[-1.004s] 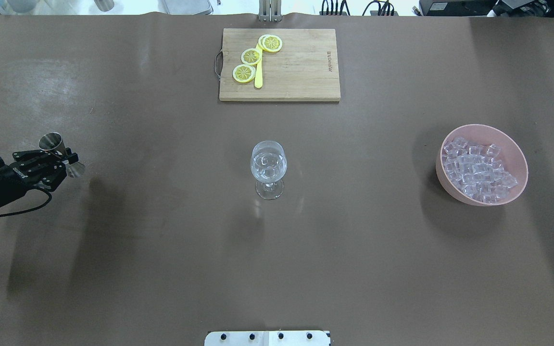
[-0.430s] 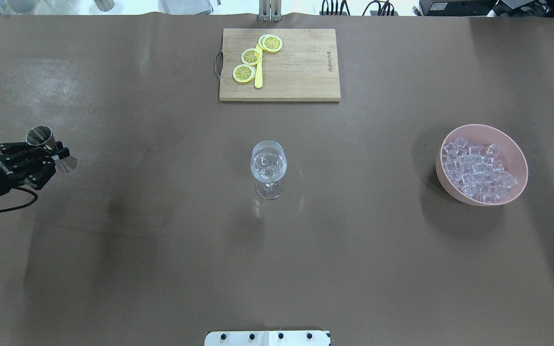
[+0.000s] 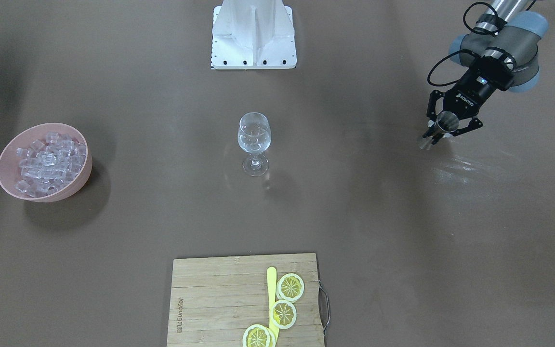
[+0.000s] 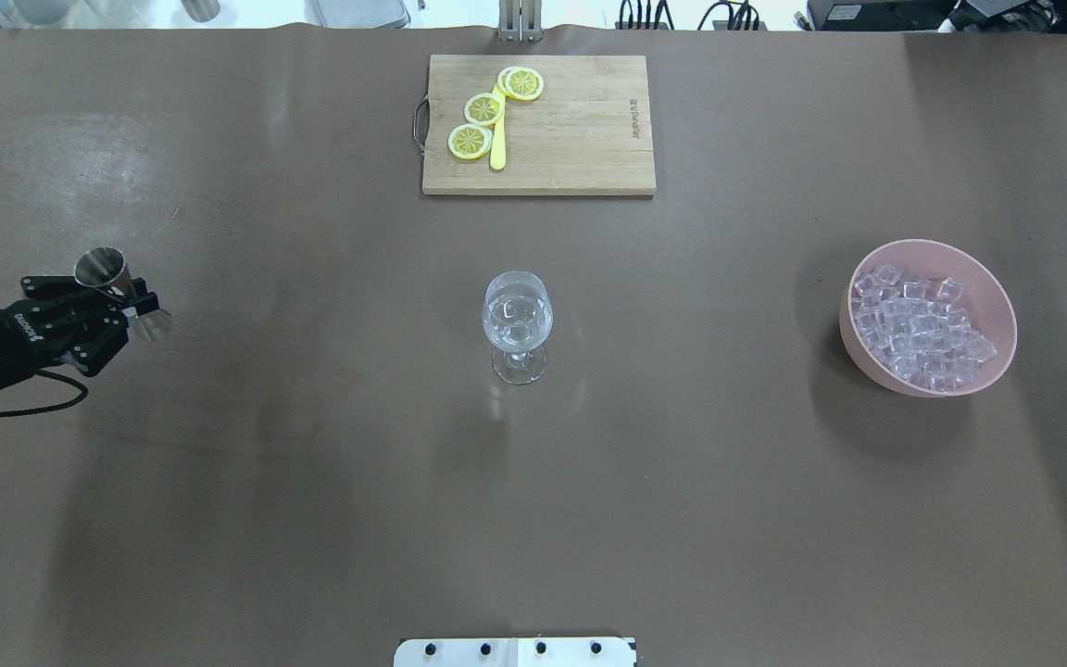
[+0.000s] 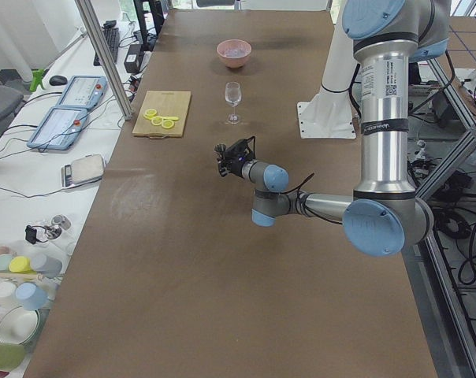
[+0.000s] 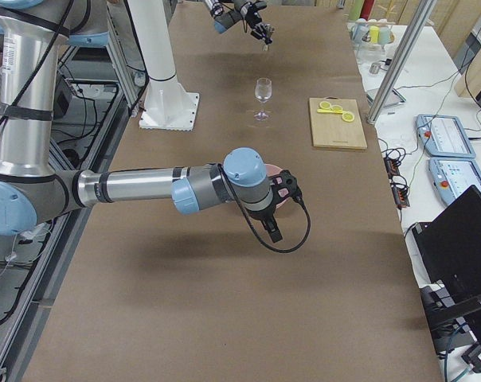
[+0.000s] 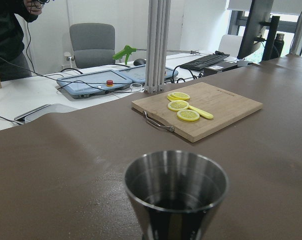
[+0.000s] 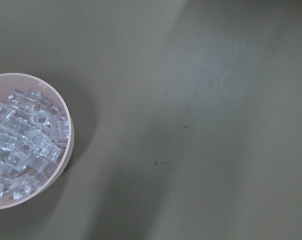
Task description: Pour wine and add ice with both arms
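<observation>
Fingers [image 4: 146, 300] of the left gripper [image 4: 129, 304] pinch the steel jigger [image 4: 100, 269], which has edged back toward the wine glass [image 4: 517, 363]. Something clear sits inside, and pouring from the jigger looks next. The right gripper [image 6: 284, 189] hovers open by the pink ice bowl.

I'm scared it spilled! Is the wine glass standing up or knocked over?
Standing up. The wine glass rests on its foot on the table, bowl on top; no puddle shows around it.

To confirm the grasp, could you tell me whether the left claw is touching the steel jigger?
Touching: the overhead view shows the left claw pinching the jigger at its narrow waist.
</observation>
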